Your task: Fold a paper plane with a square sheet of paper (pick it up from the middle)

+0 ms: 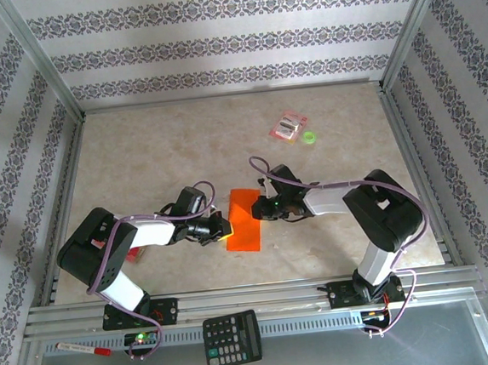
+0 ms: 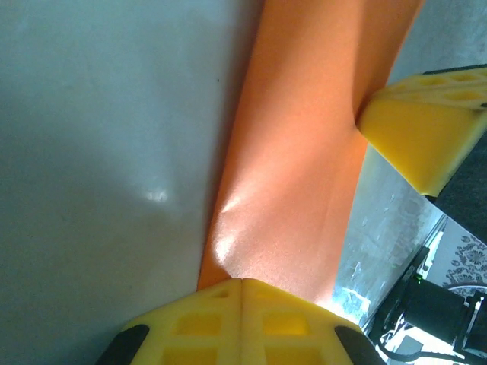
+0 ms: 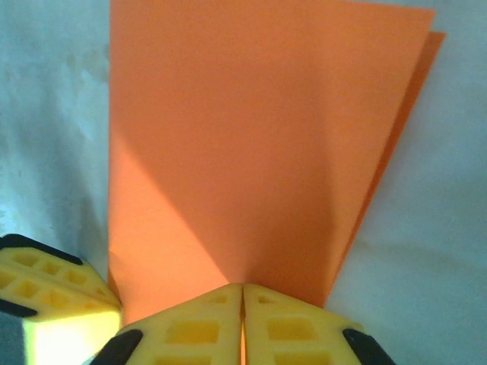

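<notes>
Status: first half-fold, by my read. The thin bright orange paper sheet sits mid-way across the beige marbled worktop, between the two arms. It is doubled over into a tall rectangle. No nose folds and no dart shape yet.

The left gripper is closed hard on the sheet's left side. Its yellow latticed fingers meet with the paper running into the seam. The right gripper is opening on the right side, fingers still close together at the paper with a narrow gap.

The layers aren't square. In the right wrist view the under layer peeks out along one long edge, widest at the far corner.

Next move, as I judge it: square the two layers up before the crease is pressed. Then one gripper pins the sheet while the other runs along the fold.

Materials:
- **Paper:** thin with sharp corners. It has a slight sheen and bows a little near the left pinch, so it will buckle easily.
- **Worktop:** smooth and faintly glossy, so I expect the sheet to slide if pushed sideways.
- **Finger pads:** blocky wedges with cut-out cells.
</notes>
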Robot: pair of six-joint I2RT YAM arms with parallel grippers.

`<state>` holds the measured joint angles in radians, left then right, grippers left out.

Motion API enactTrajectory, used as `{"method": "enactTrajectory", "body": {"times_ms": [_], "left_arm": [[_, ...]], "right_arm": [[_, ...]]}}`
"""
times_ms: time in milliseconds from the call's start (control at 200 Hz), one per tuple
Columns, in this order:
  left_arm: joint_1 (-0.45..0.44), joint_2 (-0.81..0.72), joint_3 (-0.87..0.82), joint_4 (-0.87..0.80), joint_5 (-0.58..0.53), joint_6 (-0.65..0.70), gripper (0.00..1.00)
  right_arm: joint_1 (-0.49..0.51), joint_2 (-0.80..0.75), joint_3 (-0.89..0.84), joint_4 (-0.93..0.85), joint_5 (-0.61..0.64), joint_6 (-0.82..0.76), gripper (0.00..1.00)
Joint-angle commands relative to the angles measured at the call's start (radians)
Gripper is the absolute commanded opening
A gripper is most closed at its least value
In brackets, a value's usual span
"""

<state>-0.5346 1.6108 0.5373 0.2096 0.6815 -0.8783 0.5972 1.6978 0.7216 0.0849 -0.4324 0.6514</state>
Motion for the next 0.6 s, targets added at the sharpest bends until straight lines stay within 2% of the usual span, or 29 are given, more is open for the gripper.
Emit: {"method": "enactTrajectory", "body": {"times_ms": [0, 135, 255, 455, 600], "left_arm": [[0.010, 0.004, -0.012, -0.145, 0.008, 0.050, 0.00], [0.013, 0.009, 0.000, -0.179, 0.022, 0.078, 0.00], [0.015, 0.012, 0.000, -0.184, 0.031, 0.083, 0.00], [0.014, 0.012, -0.015, -0.181, 0.025, 0.081, 0.00], [0.015, 0.010, -0.024, -0.171, 0.019, 0.079, 0.00]], "right_arm": [[-0.019, -0.074, -0.011, -0.119, 0.075, -0.010, 0.15], [0.002, -0.139, 0.018, -0.101, 0.044, 0.008, 0.21], [0.049, -0.129, 0.049, -0.047, 0.013, 0.068, 0.22], [0.120, -0.018, 0.146, -0.010, -0.017, 0.124, 0.08], [0.155, 0.066, 0.195, 0.005, -0.027, 0.150, 0.03]]}}
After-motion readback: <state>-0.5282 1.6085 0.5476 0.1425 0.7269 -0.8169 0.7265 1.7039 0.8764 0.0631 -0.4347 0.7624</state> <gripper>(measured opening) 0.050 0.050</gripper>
